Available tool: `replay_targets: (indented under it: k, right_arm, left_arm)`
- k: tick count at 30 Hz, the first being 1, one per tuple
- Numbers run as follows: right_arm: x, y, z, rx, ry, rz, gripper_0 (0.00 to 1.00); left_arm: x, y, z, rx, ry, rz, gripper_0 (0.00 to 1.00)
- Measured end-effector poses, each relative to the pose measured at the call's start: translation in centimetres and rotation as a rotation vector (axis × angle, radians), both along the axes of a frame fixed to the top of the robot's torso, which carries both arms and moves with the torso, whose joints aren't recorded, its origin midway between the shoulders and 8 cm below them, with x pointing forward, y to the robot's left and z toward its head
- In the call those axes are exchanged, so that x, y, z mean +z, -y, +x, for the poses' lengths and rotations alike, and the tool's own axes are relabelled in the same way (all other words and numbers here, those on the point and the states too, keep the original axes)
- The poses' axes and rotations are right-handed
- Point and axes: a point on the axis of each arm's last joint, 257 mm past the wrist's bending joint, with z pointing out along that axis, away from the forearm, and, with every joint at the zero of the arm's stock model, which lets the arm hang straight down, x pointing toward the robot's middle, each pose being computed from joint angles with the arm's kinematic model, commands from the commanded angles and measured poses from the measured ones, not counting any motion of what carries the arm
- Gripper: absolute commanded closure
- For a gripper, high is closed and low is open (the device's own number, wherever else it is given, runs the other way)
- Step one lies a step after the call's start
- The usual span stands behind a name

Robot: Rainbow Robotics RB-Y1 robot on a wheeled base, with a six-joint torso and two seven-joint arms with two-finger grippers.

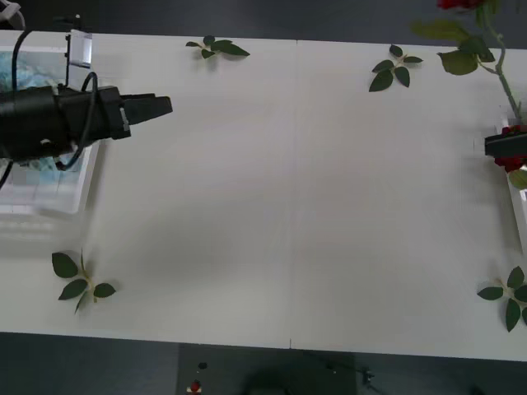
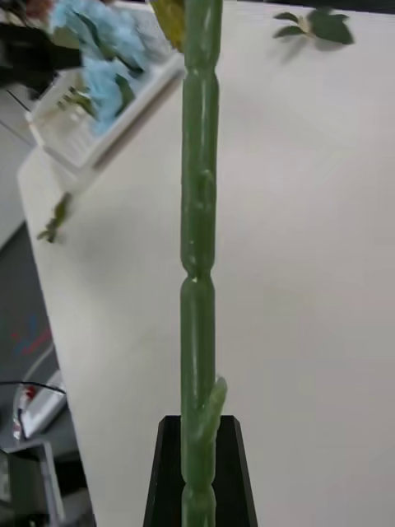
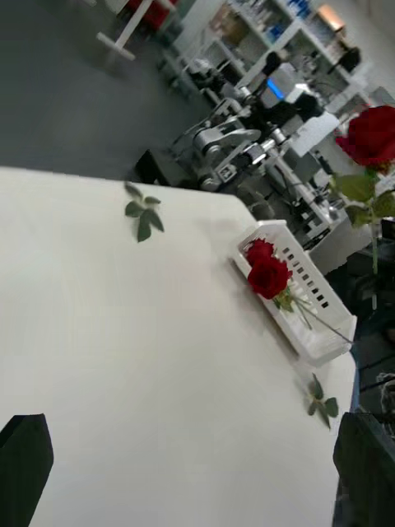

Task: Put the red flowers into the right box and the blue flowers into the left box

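Observation:
My right gripper (image 1: 499, 145) is at the table's right edge, shut on the long green stem (image 2: 198, 247) of a red flower. Its stem rises past leaves to the bloom (image 1: 458, 4) at the far right corner; the same bloom (image 3: 374, 136) shows in the left wrist view. Two more red flowers (image 3: 268, 276) lie in the right box (image 3: 322, 333), just below that gripper. Over at the left, blue flowers (image 2: 103, 58) fill the left box (image 1: 70, 197). My left gripper (image 1: 158, 105) hovers open beside that box, its black fingers (image 3: 25, 461) apart with nothing between them.
Loose green leaf sprigs lie on the white table: far left-centre (image 1: 216, 48), far right (image 1: 394, 67), near left (image 1: 81, 280) and near right (image 1: 509, 295). The broad middle of the table (image 1: 288, 206) is bare. Room equipment stands beyond the right edge.

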Motion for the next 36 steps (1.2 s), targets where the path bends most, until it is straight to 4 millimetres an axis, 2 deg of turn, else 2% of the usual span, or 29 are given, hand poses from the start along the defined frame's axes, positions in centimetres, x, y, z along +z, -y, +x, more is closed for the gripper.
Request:
replay_targets:
  k: [4,7,9,12,15,18,20,27,33,36]
  right_arm:
    - [0.1,5.9,0.4,-0.145,-0.055,-0.102,1.0]
    - [-0.8,10.3,0.8,-0.316,-0.115,-0.143,1.0]
    - [-1.9,13.2,0.3,-0.403,-0.144,-0.189,1.0]
    - [-4.1,17.5,-0.9,-0.497,-0.17,-0.289,1.0]
    - [-6.0,20.8,-2.1,-0.603,-0.223,-0.341,1.0]
    - [-7.4,22.4,-2.7,-0.717,-0.289,-0.315,1.0]
    - [-8.0,23.1,-3.0,-0.762,-0.311,-0.3,1.0]
    - [-9.3,26.1,-3.4,-0.914,-0.331,-0.3,1.0]
    - [-9.1,28.5,-3.0,-0.996,-0.303,-0.339,1.0]
    - [-9.1,29.2,-3.0,-1.031,-0.3,-0.345,1.0]
  left_arm:
    - [-1.3,-3.6,-1.0,-0.018,0.004,0.176,0.0]
    - [-2.3,-5.0,-2.0,-0.042,-0.029,0.251,0.0]
    - [-2.6,-4.9,-2.8,-0.068,-0.048,0.257,0.0]
    - [-3.1,-4.3,-3.3,-0.101,0.015,0.271,0.0]
    - [-4.2,-3.2,-3.9,-0.126,0.076,0.282,0.0]
    - [-6.0,-1.9,-5.1,-0.153,0.084,0.315,0.0]
    - [-6.1,-0.8,-5.8,-0.173,0.105,0.316,0.0]
    - [-2.4,3.4,-7.3,-0.214,0.204,0.243,0.0]
    - [0.0,6.4,-8.7,-0.228,0.277,0.21,0.0]
    - [0.3,7.7,-9.5,-0.235,0.289,0.197,0.0]
